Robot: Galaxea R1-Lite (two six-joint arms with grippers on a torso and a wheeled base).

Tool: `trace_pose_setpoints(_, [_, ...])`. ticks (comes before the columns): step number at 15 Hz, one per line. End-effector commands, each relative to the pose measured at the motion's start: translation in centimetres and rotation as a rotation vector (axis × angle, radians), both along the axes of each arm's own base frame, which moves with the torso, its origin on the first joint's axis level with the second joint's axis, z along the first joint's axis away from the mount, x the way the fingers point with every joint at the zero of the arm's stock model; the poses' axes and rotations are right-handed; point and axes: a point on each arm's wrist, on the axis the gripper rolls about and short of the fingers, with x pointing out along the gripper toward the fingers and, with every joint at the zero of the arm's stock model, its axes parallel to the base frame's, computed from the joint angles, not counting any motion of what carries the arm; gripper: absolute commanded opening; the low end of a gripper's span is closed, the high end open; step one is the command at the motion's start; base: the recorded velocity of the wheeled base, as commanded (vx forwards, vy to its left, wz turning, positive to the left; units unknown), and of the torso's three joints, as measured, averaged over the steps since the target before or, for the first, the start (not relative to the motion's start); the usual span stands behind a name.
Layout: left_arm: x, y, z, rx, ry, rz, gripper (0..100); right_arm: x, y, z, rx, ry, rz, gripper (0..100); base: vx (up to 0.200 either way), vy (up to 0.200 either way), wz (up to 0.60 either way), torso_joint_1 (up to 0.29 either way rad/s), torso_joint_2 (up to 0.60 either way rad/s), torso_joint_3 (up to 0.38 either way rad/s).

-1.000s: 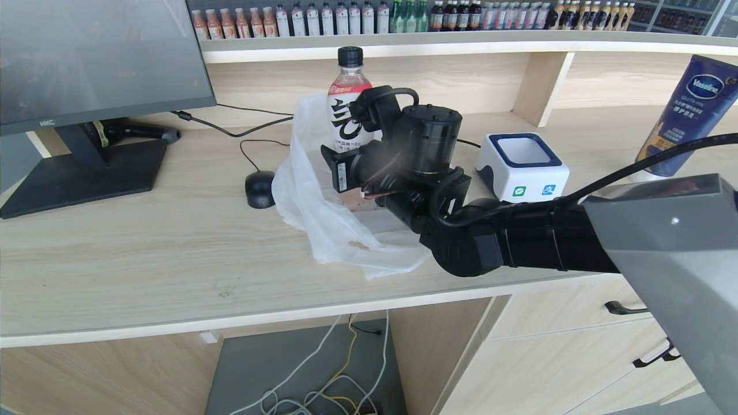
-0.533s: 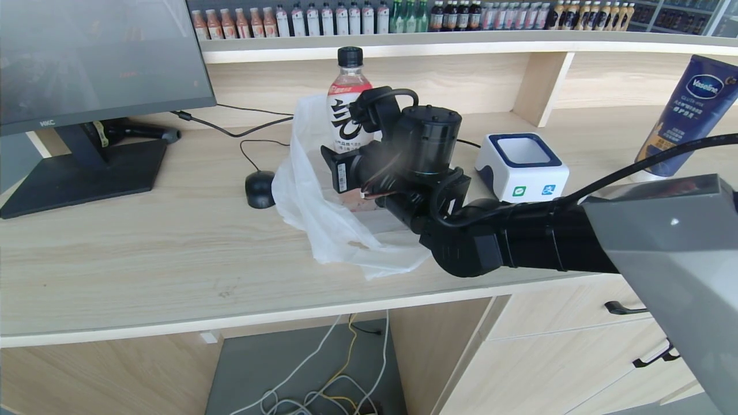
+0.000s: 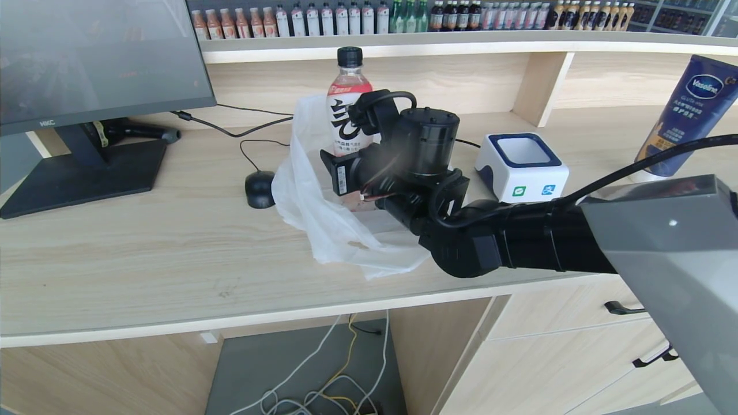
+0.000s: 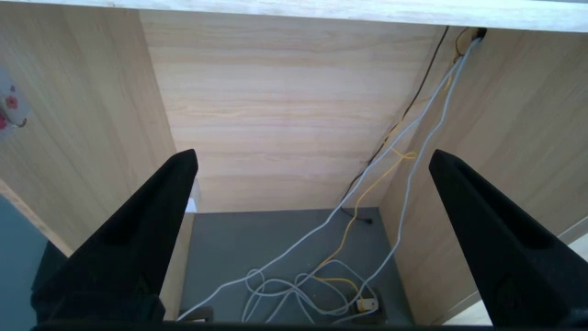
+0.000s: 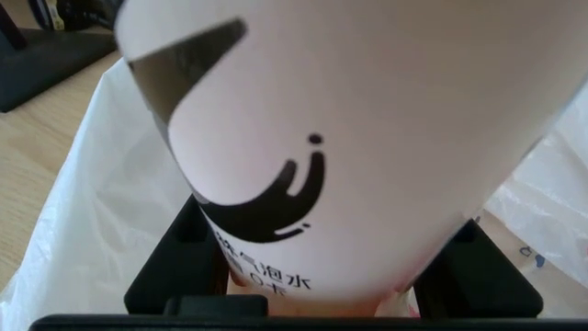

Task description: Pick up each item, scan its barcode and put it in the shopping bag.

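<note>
Wooden counter (image 3: pixel 144 253) carries the shopping bag (image 3: pixel 311 213), where the right end effector (image 3: pixel 363 121) clamps a bottle (image 3: pixel 346 89).

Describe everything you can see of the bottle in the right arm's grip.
The clear plastic bottle is held upright, with a black screw cap, a pink band and a white label with black lettering. The right end effector grips its lower body, which sits in the mouth of the thin white plastic bag on the wooden counter.
</note>
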Motion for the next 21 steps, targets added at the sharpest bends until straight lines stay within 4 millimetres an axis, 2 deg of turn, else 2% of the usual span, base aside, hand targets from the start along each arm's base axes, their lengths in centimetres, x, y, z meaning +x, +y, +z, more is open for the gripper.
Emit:
trace_pose_setpoints(1, [0.0,0.0,0.0,0.000,0.000,0.000,100,0.0,0.1,-0.1,0.004,-0.005,-0.002,100,0.000,0.000,0.00,0.000,0.00,0.000])
trace_pose_setpoints(4, [0.0,0.0,0.0,0.000,0.000,0.000,100,-0.1,-0.1,0.4,0.009,-0.016,-0.004,100,0.000,0.000,0.00,0.000,0.00,0.000])
trace_pose_setpoints(10, [0.0,0.0,0.0,0.000,0.000,0.000,100,-2.9,-1.1,4.5,0.081,-0.090,-0.003,100,0.000,0.000,0.00,0.000,0.00,0.000])
trace_pose_setpoints(11, [0.0,0.0,0.0,0.000,0.000,0.000,100,-3.5,-1.8,4.5,0.095,-0.097,-0.016,100,0.000,0.000,0.00,0.000,0.00,0.000])
trace_pose_setpoints(14, [0.0,0.0,0.0,0.000,0.000,0.000,100,-6.3,-4.8,2.1,0.098,-0.097,-0.021,100,0.000,0.000,0.00,0.000,0.00,0.000])
trace_pose_setpoints(16, [0.0,0.0,0.0,0.000,0.000,0.000,100,-9.7,-8.1,0.6,0.083,-0.080,-0.015,100,0.000,0.000,0.00,0.000,0.00,0.000])
trace_pose_setpoints(19, [0.0,0.0,0.0,0.000,0.000,0.000,100,-12.9,-10.9,0.0,0.088,-0.087,-0.007,100,0.000,0.000,0.00,0.000,0.00,0.000])
trace_pose_setpoints(21, [0.0,0.0,0.0,0.001,0.000,0.000,100,-13.9,-11.9,0.7,0.103,-0.103,-0.005,100,0.000,0.000,0.00,0.000,0.00,0.000])
